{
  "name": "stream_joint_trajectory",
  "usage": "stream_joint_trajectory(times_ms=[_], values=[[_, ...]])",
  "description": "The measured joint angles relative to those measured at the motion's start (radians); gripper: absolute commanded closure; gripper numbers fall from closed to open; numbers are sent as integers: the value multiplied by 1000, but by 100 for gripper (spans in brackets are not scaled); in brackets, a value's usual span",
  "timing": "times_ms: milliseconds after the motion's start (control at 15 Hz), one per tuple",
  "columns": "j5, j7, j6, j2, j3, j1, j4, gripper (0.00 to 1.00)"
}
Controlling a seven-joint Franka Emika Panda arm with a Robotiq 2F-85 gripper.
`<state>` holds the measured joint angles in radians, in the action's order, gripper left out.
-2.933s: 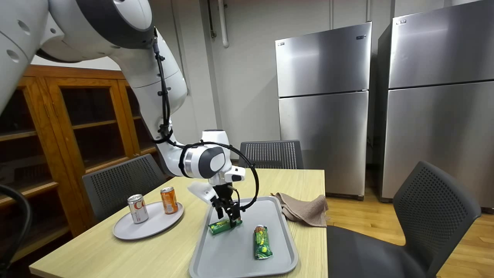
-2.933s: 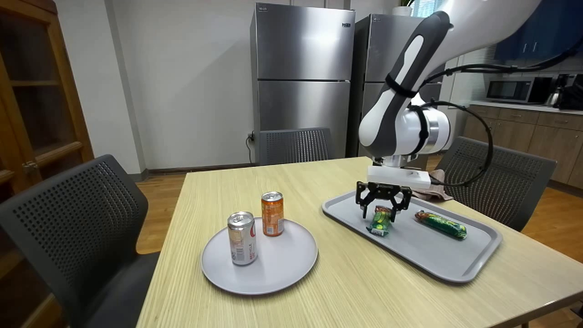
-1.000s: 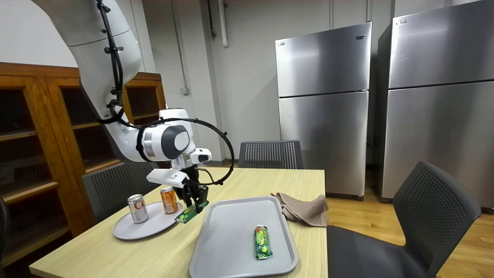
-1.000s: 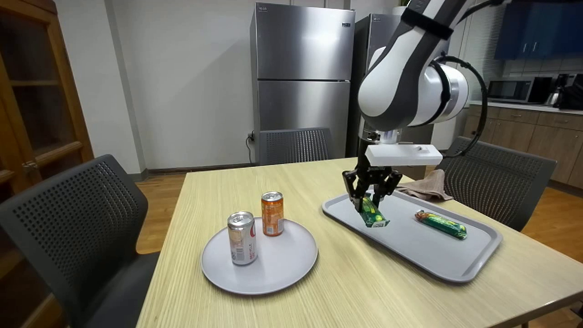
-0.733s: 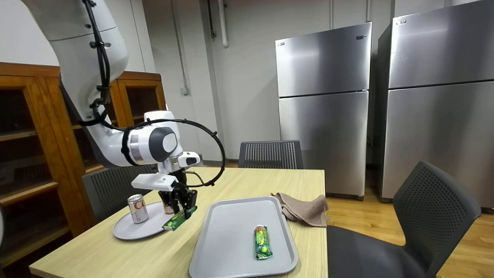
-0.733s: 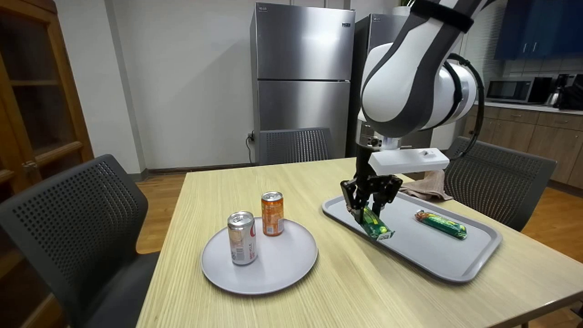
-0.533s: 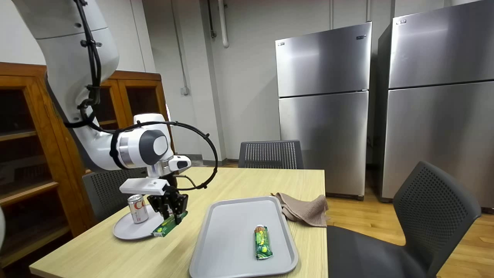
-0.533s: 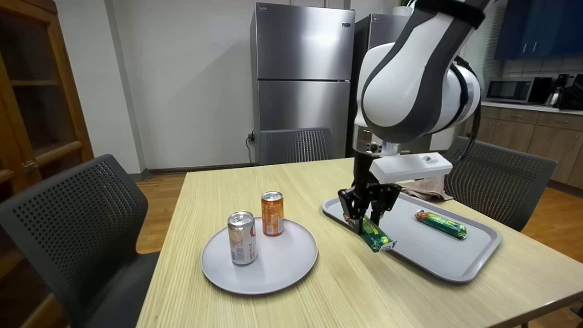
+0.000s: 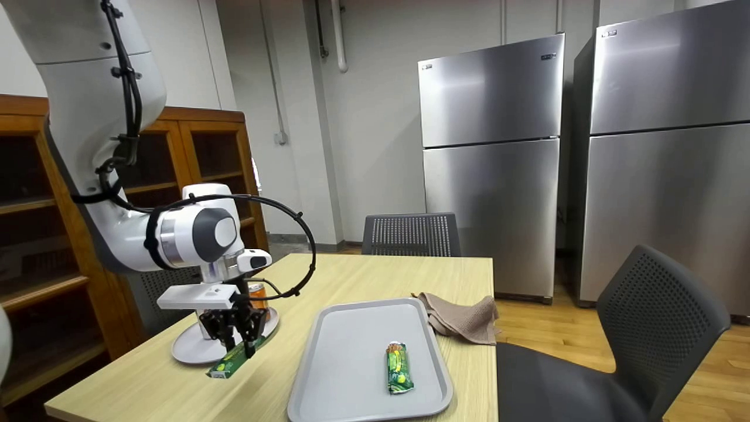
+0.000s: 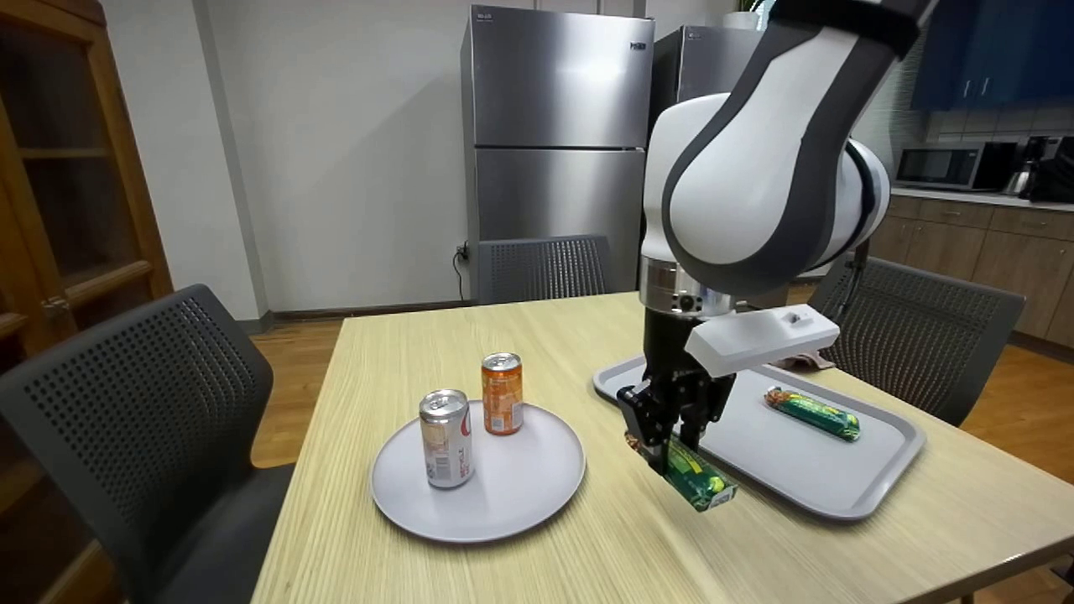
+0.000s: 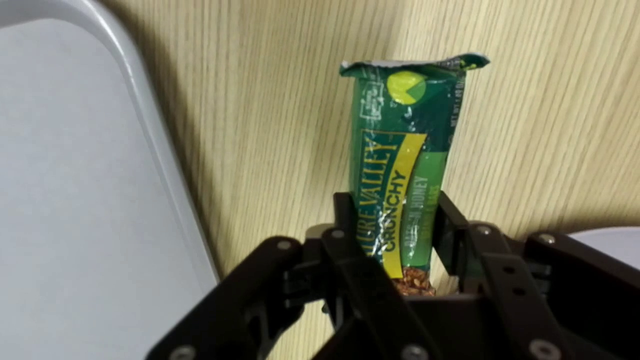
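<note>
- End effector [image 11: 397, 215] is gripping a Nature Valley Crunchy granola bar [image 11: 395, 165].
- That bar is hanging over the table [image 10: 579, 554], between tray [image 9: 351, 375] and plate [image 10: 520, 486]: pickup is looking complete, release not yet happening.
- A second granola bar [image 9: 399, 369] is lying on the tray.

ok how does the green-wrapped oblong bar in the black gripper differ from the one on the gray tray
The held bar is clamped in the gripper; the tray bar is ungripped. The held bar is over the pale wooden table; the tray bar lies on the rectangular gray tray. Both are green with yellow marks and a brown end.
</note>
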<state>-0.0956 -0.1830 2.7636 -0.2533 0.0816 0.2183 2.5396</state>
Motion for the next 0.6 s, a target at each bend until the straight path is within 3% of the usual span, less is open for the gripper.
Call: stream_joint_trajectory(times_ms=[600], values=[[-63,-1,0,-74,-6,23,-10,84]])
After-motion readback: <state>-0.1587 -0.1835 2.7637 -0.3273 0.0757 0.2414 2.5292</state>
